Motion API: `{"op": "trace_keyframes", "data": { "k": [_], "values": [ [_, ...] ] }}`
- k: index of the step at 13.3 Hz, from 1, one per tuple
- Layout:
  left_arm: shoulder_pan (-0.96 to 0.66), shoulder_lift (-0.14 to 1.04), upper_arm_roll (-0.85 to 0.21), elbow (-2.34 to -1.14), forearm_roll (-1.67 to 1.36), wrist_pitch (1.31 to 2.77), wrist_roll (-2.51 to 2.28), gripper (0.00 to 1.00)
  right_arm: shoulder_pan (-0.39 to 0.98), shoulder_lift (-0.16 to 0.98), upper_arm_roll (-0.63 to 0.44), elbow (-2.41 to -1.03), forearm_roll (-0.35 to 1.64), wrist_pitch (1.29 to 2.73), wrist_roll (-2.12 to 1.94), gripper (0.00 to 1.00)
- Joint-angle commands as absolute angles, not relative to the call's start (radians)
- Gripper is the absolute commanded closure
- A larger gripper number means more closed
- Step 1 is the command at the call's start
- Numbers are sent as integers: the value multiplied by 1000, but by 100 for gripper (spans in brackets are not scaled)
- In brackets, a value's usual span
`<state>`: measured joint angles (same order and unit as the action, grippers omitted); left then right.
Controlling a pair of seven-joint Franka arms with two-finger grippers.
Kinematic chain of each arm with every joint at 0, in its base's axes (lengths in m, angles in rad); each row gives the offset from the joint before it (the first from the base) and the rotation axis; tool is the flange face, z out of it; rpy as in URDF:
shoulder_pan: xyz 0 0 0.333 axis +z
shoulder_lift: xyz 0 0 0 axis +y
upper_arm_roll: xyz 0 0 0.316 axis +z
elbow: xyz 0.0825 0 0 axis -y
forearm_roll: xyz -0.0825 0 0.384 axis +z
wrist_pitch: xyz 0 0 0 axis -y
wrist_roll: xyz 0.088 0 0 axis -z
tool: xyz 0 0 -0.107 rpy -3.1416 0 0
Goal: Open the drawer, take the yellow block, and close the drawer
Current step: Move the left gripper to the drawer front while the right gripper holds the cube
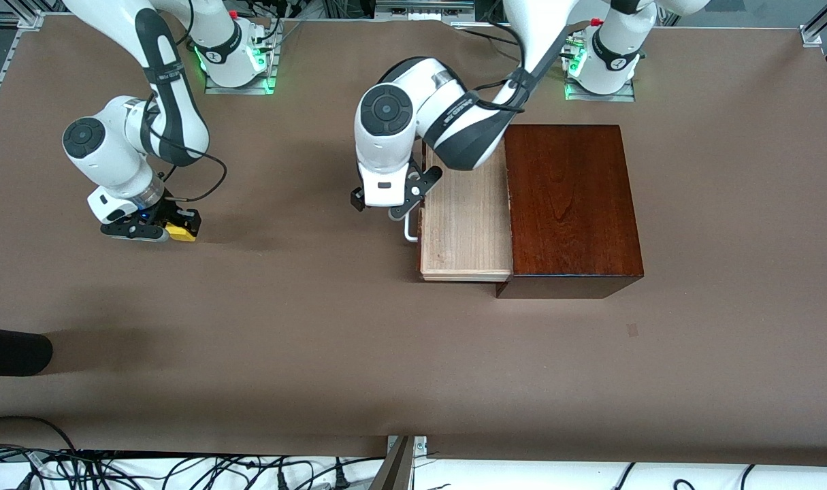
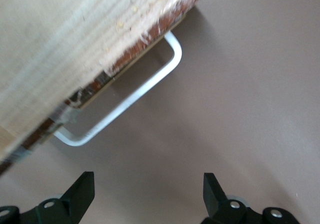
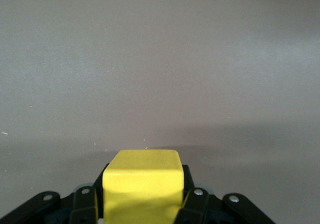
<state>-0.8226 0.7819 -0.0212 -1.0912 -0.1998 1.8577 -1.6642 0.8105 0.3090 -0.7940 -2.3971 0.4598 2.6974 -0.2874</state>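
The drawer (image 1: 464,224) stands pulled out of the dark mahogany box (image 1: 570,204), and its pale wood tray looks empty. Its white loop handle (image 1: 410,231) faces the right arm's end of the table. My left gripper (image 1: 376,206) hangs open just in front of the handle, touching nothing. In the left wrist view the handle (image 2: 135,97) lies ahead of the open left gripper (image 2: 147,184). My right gripper (image 1: 161,233) is shut on the yellow block (image 1: 181,233), low over the table at the right arm's end. In the right wrist view the block (image 3: 142,179) fills the jaws.
A dark rounded object (image 1: 11,350) pokes in over the table edge at the right arm's end, nearer the front camera. Cables lie along the front edge (image 1: 182,469). Bare brown table (image 1: 284,306) stretches between the two grippers.
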Motion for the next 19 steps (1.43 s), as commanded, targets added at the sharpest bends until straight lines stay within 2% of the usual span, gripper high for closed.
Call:
{"op": "trace_keyframes", "data": {
  "k": [1,2,3,4,9,13,14,15,16,19],
  "values": [
    [-859,840,0,-1040,-216,1861,-1709,44,804,331,-787,-2398,607,2715,-440,100],
    [-864,845,2,-1042,-213,1859,-1709,60,804,353,-787,-2396,638,2717,-475,100],
    [-864,865,2,-1042,-200,1859,-1709,82,804,377,-787,-2393,684,2720,-513,100],
    [-865,882,-2,-1042,-168,1861,-1707,99,804,393,-784,-2390,745,2720,-562,100],
    [-865,897,5,-1042,-132,1847,-1706,100,799,489,-733,-2359,1032,2718,-779,100],
    [-856,890,44,-1042,-132,1770,-1700,100,798,520,-729,-2347,1055,2717,-804,100],
    [-853,888,44,-1043,-132,1755,-1700,100,799,520,-729,-2345,1055,2715,-805,93],
    [-853,887,46,-1042,-132,1743,-1698,100,799,520,-729,-2342,1054,2715,-807,44],
    [-853,881,46,-1043,-130,1738,-1698,100,807,519,-729,-2335,1052,2715,-813,0],
    [-833,852,49,-1052,-107,1700,-1655,100,811,509,-732,-2301,1032,2706,-822,0]
  ]
}}
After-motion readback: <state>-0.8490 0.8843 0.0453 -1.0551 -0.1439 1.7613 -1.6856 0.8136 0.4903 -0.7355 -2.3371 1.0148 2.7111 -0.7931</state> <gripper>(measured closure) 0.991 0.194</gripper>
